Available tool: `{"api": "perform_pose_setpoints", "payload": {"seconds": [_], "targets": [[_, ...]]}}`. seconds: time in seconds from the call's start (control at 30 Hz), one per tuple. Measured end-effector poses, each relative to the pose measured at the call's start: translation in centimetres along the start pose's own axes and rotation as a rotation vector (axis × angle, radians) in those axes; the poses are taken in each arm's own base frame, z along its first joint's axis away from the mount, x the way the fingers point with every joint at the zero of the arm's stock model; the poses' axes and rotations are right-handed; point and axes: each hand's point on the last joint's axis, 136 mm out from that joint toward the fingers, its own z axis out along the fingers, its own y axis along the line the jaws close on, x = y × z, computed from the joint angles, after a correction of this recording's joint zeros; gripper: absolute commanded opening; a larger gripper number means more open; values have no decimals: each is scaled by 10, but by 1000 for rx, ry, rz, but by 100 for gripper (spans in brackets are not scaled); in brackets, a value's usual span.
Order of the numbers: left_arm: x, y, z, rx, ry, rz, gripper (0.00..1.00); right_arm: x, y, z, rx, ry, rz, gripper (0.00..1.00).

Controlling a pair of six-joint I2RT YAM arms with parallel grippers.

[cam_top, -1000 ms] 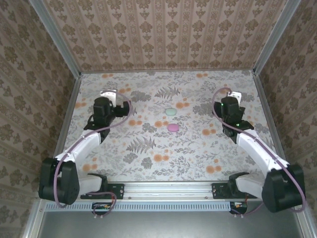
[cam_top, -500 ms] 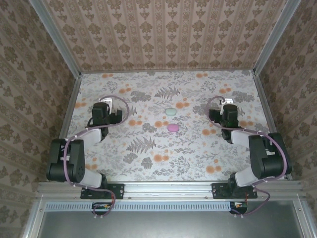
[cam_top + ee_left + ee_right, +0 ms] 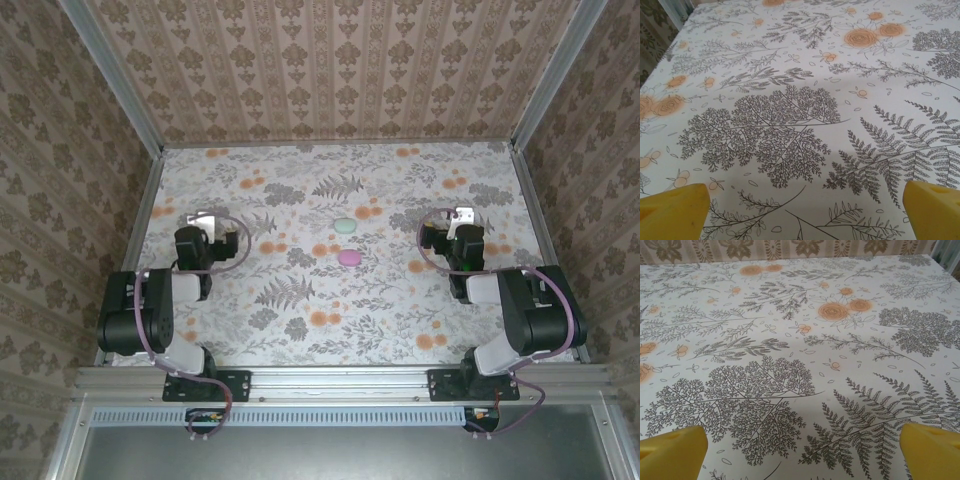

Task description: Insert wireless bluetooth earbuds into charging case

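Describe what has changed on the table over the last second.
Both arms folded back toward their bases, drawing the left gripper and right gripper closer to the table's near edge. Both are open and empty; nothing was grasped or released. The green oval piece and pink oval piece stayed put mid-table.

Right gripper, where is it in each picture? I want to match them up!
Top external: the right gripper is right of centre, open above the tablecloth.
Right wrist: its yellow fingertips poke in at both bottom corners, wide apart, with nothing between them.
Left wrist: the yellow tips in these bottom corners belong to the left gripper.
Shared landmark: the fern-and-orange-flower tablecloth.
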Motion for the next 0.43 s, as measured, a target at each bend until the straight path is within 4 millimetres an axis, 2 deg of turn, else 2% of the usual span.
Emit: {"api": "perform_pose_setpoints", "payload": {"seconds": [0.17, 0.43], "targets": [[-11, 0, 0, -22, -44, 3, 100, 0, 1, 0, 0, -1, -2, 100], [-13, -2, 0, -11, -51, 3, 100, -1, 1, 0, 0, -3, -2, 100]]}}
